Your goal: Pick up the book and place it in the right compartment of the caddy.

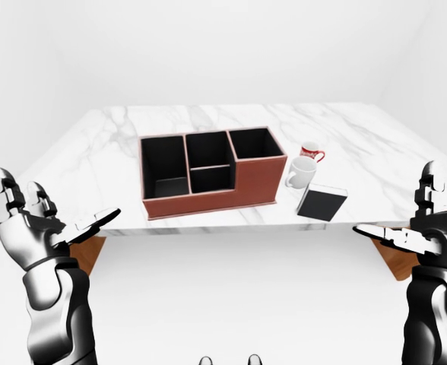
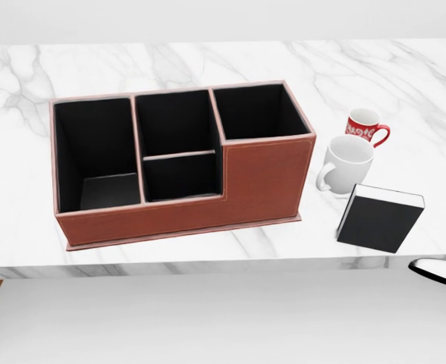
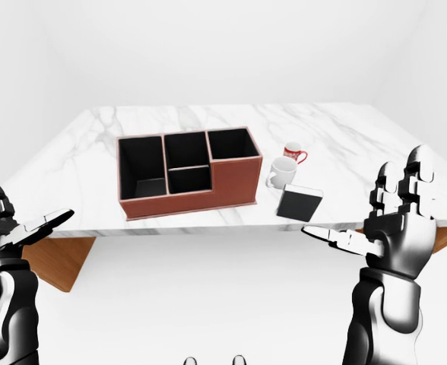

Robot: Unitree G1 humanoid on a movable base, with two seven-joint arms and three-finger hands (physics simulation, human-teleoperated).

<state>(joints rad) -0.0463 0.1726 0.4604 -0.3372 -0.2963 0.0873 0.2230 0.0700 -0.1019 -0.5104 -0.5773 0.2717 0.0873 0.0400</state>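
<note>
The black book (image 2: 379,219) lies on the marble desk (image 2: 405,83) right of the caddy (image 2: 185,159) — a white mug (image 2: 348,163) and red mug (image 2: 365,125) behind the book. Left hand (image 1: 33,224) and right hand (image 3: 391,224) spread open, empty.

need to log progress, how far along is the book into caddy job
Nothing is done yet. The black hardcover book lies on the white marble table, right of the brown leather caddy and beside the white mug. The caddy's right compartment is empty. The left hand and right hand are open, short of the table, holding nothing. Reach, grasp and placement all remain.
</note>
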